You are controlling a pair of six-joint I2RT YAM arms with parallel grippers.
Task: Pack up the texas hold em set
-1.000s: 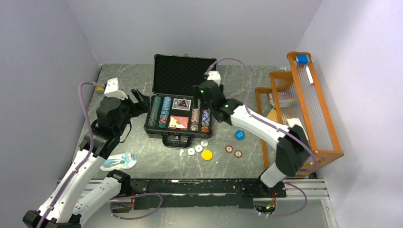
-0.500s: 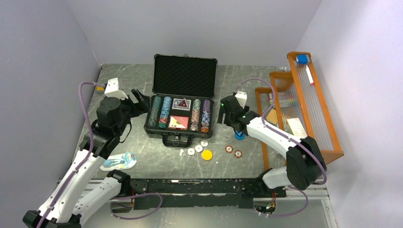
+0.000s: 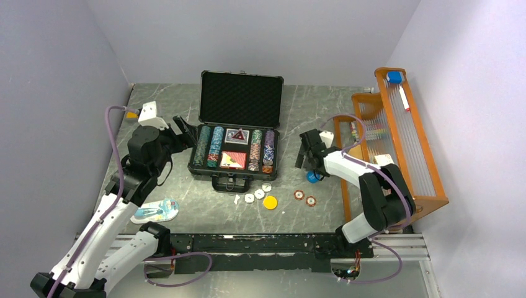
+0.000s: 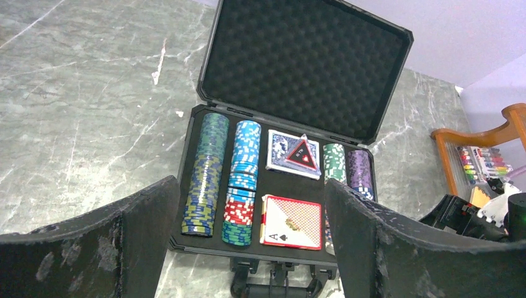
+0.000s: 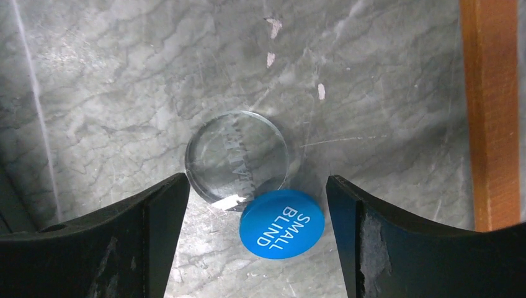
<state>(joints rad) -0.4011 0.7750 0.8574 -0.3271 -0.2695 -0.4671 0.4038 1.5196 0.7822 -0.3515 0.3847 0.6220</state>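
Observation:
The black briefcase [image 3: 240, 99] lies open at mid-table, its foam lid [image 4: 304, 62] raised. Striped chip rows [image 4: 208, 167] and a red card deck [image 4: 291, 222] sit inside, with a blue deck [image 4: 282, 149] behind. My left gripper [image 3: 184, 131] hovers open beside the case's left end, nothing between its fingers [image 4: 251, 186]. My right gripper [image 3: 309, 169] is open, pointing down over a blue "SMALL BLIND" disc [image 5: 282, 223] and a clear round disc [image 5: 239, 155]; both lie on the table between its fingers [image 5: 256, 186]. White discs [image 3: 258, 194], a yellow disc [image 3: 270, 202] and two red chips [image 3: 304, 197] lie in front of the case.
An orange wooden rack [image 3: 397, 136] stands along the right wall, its edge [image 5: 490, 112] close to my right gripper. A blue-white blister pack [image 3: 156, 210] lies at the near left. Grey walls close in the table on three sides.
My right arm has swung away from the case's right chip rows, moved right and come down over the blue disc, its jaws a little wider. The left arm has stayed put.

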